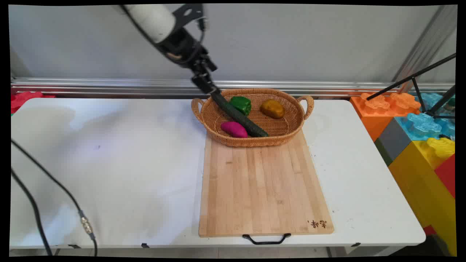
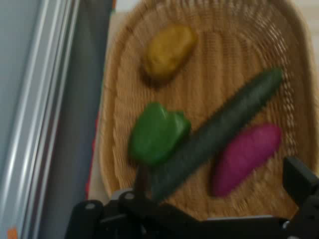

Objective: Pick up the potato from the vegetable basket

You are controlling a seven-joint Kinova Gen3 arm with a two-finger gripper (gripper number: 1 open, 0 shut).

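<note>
A white counter [image 1: 109, 163] fills most of the room's near side, with a grey wall and a metal rail behind it. Bright toy blocks [image 1: 418, 138] are stacked off its right end, and black cables [image 1: 47, 203] hang at the near left.

On the counter's right half lies a long wooden cutting board [image 1: 262, 185], bare on top, with a black handle [image 1: 266, 239] at its near edge. A wicker basket [image 1: 295, 125] with two loop handles sits at the board's far end, its near side resting on the wood.

The white arm [image 1: 153, 18] reaches down from the upper left to the basket's far left rim. Its black hand [image 1: 205, 85] meets the far end of a dark green cucumber [image 1: 240, 118]. The cucumber slants across the basket, far end raised at the rim, near end down on the basket's floor at the near right. The hand view shows the cucumber's end running in between the fingers, but they are open, not closed on it.

Three smaller things lie in the basket. A green bell pepper [image 1: 241, 104] sits touching the cucumber's far side. A yellow-brown potato [image 1: 272, 108] lies to the right, apart from the others. A purple sweet potato [image 1: 233, 129] lies just on the cucumber's near left side.

Everything is inside the basket; nothing is on the board.
</note>
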